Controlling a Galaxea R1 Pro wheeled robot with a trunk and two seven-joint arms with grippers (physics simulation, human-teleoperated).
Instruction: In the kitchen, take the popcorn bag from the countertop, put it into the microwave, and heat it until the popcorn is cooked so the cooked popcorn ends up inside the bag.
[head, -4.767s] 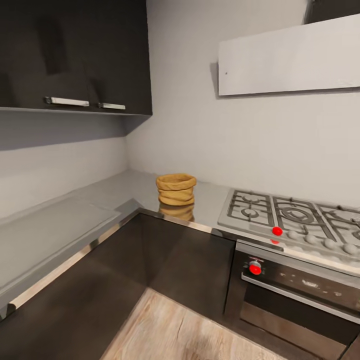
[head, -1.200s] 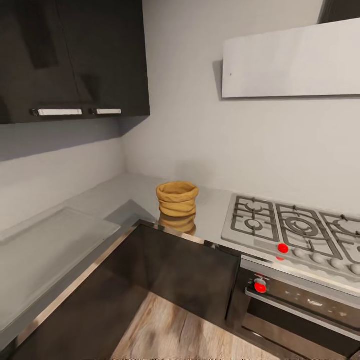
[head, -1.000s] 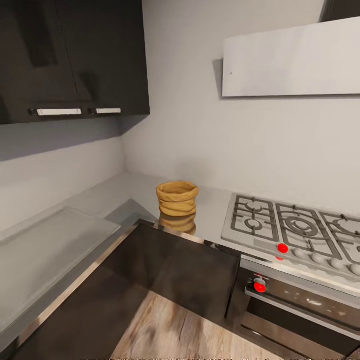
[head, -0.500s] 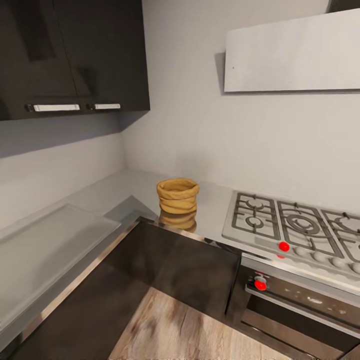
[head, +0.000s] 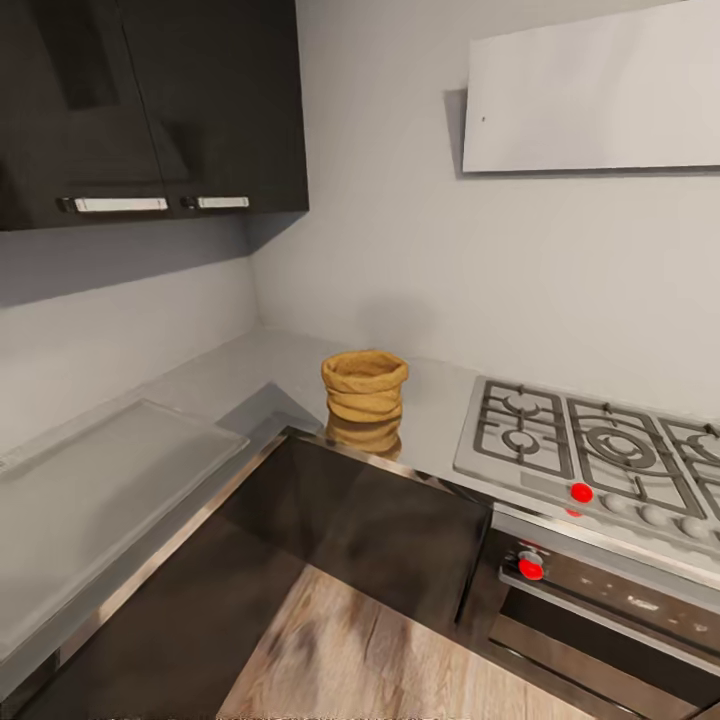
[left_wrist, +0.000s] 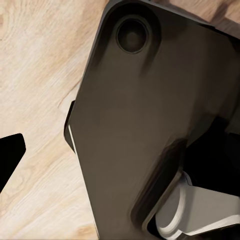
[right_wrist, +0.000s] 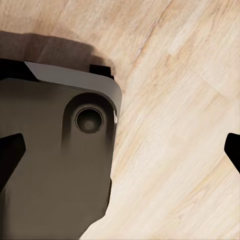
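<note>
The popcorn bag (head: 365, 385), a squat tan sack with a rolled rim, stands upright on the grey countertop (head: 270, 365) near the inner corner, left of the gas hob (head: 590, 450). Its mouth faces up and I cannot see popcorn inside. The microwave is out of view. In the left wrist view my left gripper (left_wrist: 120, 160) hangs over the wooden floor with one dark fingertip (left_wrist: 10, 155) far out at the frame's edge. My right gripper (right_wrist: 120, 155) is open, its fingertips (right_wrist: 10, 155) spread wide, holding nothing.
Dark wall cabinets (head: 150, 100) hang over the left counter, which carries a pale flat panel (head: 100, 480). A built-in oven (head: 600, 610) with red knobs sits under the hob, a pale hood (head: 600, 90) above. My dark base (right_wrist: 55, 165) stands on wooden floor (head: 380, 650).
The head camera has shifted, so the whole counter corner sits a little further right and higher in the picture. The bag has not moved on the counter.
</note>
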